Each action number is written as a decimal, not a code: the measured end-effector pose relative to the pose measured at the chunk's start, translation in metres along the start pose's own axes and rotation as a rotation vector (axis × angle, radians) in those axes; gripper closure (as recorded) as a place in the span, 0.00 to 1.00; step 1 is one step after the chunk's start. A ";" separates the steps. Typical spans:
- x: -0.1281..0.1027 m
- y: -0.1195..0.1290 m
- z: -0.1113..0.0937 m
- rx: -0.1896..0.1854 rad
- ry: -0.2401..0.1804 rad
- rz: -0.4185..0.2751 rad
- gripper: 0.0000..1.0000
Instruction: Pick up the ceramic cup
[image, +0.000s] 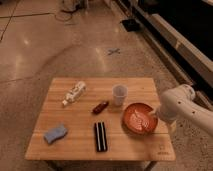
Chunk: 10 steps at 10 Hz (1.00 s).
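End effector (151, 114) at orange plate (131, 121) rim, away from upright ceramic cup (119, 94).

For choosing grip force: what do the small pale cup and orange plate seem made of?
The small pale handleless cup looks ceramic: opaque, matte; plastic is possible. The round orange plate looks glazed or plastic, slightly shiny. The gripper is over the plate's right side, apart from the cup.

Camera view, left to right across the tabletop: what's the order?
Blue sponge → white bottle → ceramic cup → orange plate, with the end effector at the plate's right side. The black bars and the red item share one column, so they are left unranked.
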 end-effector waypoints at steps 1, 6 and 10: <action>0.000 0.000 0.000 0.000 0.000 0.000 0.20; 0.002 -0.006 -0.010 0.007 -0.004 -0.007 0.20; -0.001 -0.052 -0.056 0.046 -0.006 -0.084 0.20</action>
